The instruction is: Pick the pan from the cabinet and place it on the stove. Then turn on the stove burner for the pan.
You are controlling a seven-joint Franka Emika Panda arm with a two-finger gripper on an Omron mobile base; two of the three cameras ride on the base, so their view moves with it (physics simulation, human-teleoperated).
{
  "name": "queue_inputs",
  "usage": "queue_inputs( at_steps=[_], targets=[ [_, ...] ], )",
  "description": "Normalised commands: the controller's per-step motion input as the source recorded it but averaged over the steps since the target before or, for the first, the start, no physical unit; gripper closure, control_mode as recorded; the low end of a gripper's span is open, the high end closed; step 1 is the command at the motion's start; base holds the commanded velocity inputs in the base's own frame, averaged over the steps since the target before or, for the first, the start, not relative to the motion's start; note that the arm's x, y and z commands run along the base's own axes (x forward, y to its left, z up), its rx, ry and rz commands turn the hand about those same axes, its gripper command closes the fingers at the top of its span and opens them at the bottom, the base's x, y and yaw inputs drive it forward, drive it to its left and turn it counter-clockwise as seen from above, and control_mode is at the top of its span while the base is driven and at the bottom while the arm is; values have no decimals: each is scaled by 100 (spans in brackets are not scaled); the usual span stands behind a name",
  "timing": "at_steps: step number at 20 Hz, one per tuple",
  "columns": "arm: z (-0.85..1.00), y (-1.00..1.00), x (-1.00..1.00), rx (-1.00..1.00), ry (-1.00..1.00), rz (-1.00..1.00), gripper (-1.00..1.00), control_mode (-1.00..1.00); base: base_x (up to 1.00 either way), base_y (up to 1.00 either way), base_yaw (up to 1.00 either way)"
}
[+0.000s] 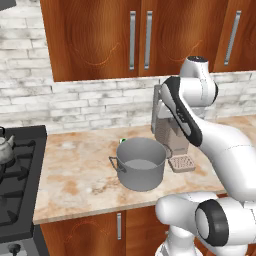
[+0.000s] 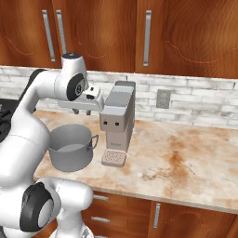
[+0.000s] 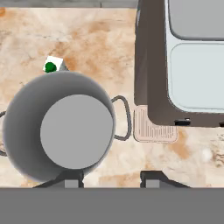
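Observation:
The pan is hidden. The cabinet hangs above the counter, its wood doors shut and its long silver bar handles upright. The black stove lies at the left end of the counter, with a small kettle on its grates. My gripper hovers above the counter, pointing down between a grey pot and a coffee machine. It is open, and nothing sits between its fingertips.
A deep grey steel pot stands on the marble counter. Right beside it is a coffee machine with a drip tray. A small white item with a green dot lies behind the pot.

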Motion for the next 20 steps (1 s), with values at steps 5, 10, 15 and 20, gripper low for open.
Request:
queue_inputs(
  at_steps=[5,10,15,20],
  targets=[
    [3,8,-4,0,-7,0,-100,-100,0,0,0],
    [35,30,-2,0,-30,0,-100,-100,0,0,0],
    [51,21,2,0,-26,0,-100,-100,0,0,0],
    [65,25,19,0,-18,0,-100,-100,0,0,0]
  ],
)
